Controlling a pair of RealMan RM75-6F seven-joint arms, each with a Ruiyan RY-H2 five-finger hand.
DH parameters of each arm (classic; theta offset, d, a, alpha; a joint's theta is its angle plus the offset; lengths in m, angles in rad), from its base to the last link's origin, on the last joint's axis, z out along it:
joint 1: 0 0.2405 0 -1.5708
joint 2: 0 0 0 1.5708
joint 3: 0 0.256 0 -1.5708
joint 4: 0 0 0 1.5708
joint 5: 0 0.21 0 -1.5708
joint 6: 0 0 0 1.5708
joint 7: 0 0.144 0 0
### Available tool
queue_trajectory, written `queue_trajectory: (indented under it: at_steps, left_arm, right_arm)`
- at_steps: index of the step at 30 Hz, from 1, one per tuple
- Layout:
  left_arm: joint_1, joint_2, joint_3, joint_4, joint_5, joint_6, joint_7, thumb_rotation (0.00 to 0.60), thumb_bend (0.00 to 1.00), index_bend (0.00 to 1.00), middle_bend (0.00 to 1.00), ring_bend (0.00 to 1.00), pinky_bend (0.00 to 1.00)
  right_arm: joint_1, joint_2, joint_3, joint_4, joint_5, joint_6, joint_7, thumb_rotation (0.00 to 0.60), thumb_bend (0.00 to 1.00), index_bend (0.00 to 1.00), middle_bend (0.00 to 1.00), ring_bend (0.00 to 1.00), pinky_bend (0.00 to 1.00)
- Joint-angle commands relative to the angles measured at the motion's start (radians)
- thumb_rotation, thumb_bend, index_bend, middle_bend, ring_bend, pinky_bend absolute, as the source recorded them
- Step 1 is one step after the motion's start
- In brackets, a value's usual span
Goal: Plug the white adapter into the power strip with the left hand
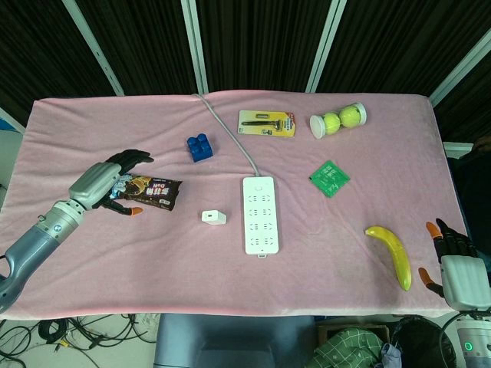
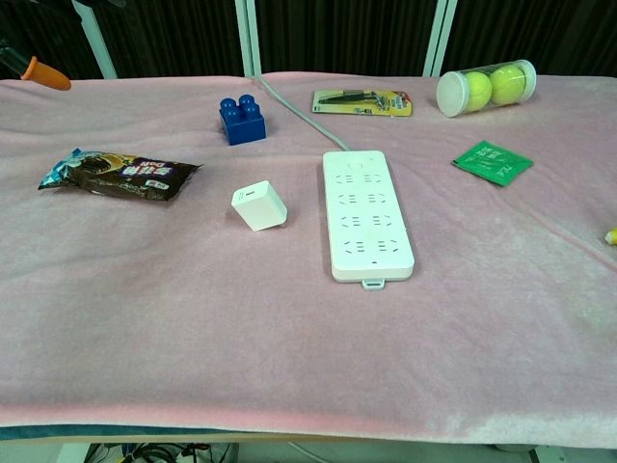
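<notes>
The white adapter [image 1: 214, 218] [image 2: 258, 205] lies on the pink cloth just left of the white power strip [image 1: 260, 215] [image 2: 366, 214], a small gap between them. The strip lies lengthwise, and its cable runs to the table's far edge. My left hand [image 1: 107, 184] hovers well left of the adapter, over the left end of a snack bar, with fingers apart and nothing in it. Only one of its orange fingertips [image 2: 43, 72] shows in the chest view. My right hand [image 1: 456, 268] is at the table's near right corner, fingers spread and empty.
A brown snack bar [image 1: 149, 190] [image 2: 120, 176] lies between my left hand and the adapter. At the back are a blue brick [image 1: 199, 147], a razor pack [image 1: 266, 123] and a tennis ball tube [image 1: 337, 120]. A green packet [image 1: 330, 178] and a banana [image 1: 391, 253] lie to the right.
</notes>
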Motion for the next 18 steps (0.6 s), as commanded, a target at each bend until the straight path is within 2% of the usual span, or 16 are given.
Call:
queue_trajectory:
  at_steps: [1,18]
  left_arm:
    - [-0.023,-0.033,-0.009,0.007,-0.084,-0.007,0.138,0.600,0.14,0.15,0.08,0.00,0.10]
    - [0.030,-0.044,0.030,-0.053,-0.053,0.091,0.259,0.600,0.14,0.15,0.09,0.00,0.10]
  right_arm:
    - [-0.003,0.001,-0.001,-0.005,-0.001,0.004,0.001,0.600,0.20,0.02,0.04,0.12,0.14]
    - [-0.021,0.019,-0.015,-0.014,-0.017,0.023,0.015,0.600,0.20,0.02,0.04,0.12,0.14]
